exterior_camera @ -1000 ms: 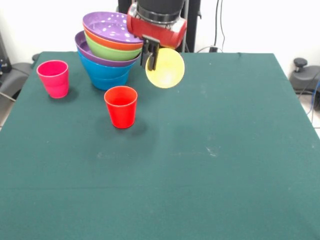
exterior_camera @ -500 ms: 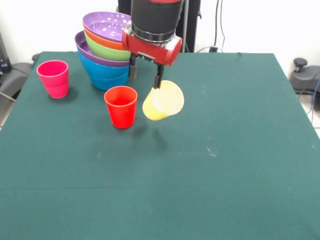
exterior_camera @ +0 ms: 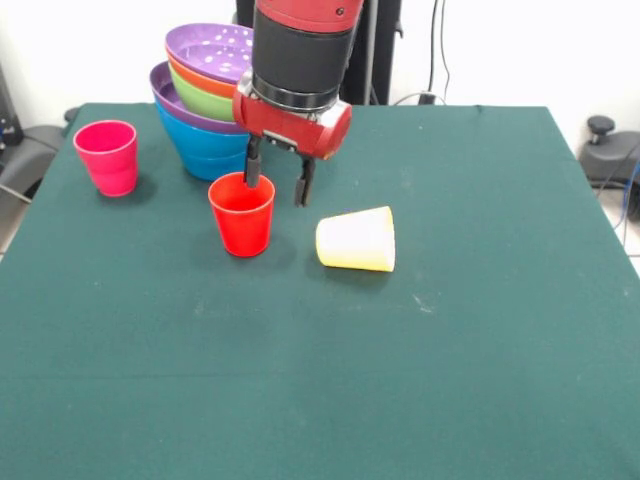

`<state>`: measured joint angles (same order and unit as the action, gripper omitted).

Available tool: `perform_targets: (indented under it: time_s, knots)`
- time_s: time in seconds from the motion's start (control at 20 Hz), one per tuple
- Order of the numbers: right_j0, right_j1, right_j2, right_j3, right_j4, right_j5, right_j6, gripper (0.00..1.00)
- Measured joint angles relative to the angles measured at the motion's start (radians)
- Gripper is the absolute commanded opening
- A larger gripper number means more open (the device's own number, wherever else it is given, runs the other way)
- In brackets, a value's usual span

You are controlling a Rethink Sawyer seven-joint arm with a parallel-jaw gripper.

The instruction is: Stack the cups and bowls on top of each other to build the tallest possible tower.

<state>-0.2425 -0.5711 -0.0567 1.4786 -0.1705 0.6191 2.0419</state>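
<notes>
Table [exterior_camera: 480,380]: green cloth, wide and mostly bare on your near side.

Tower [exterior_camera: 215,95]: nested bowls at the far left, blue lowest, then purple, green, orange, purple on top. It leans visibly. Risk one: any nudge from the arm, which hangs just beside it, could tip the pile.

Gripper [exterior_camera: 277,176]: fingers spread, holding nothing, hovering low with one finger at the rim of the red cup [exterior_camera: 241,212]. Risk two: drop any lower and you knock that cup over.

Yellow cup [exterior_camera: 357,239]: lying on its side on the cloth, right of the red cup. Risk three: it looks free to roll, and a side-lying tumbler is an awkward grasp.

Pink cup [exterior_camera: 107,155]: upright, far left.

Change: half a second ago the yellow cup hung tilted at the gripper; now it lies loose and the gripper has sunk lower.
</notes>
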Motion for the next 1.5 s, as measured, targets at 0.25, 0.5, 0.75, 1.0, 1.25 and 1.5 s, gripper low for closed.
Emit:
perform_targets:
  time_s: [0.25,0.5,0.75,1.0,1.25,1.5]
  knots:
    - [0.002,0.001,-0.008,0.000,0.007,-0.002,0.000,1.00]
    - [-0.001,0.001,-0.008,0.000,0.010,-0.002,0.000,1.00]
    - [-0.014,-0.009,-0.008,0.013,0.012,-0.002,0.000,1.00]
    - [-0.047,-0.033,-0.004,0.058,0.014,-0.014,0.000,1.00]
    - [-0.077,-0.036,-0.001,0.089,0.013,-0.048,0.000,1.00]
    - [-0.099,-0.023,0.002,0.100,0.013,-0.086,0.000,1.00]
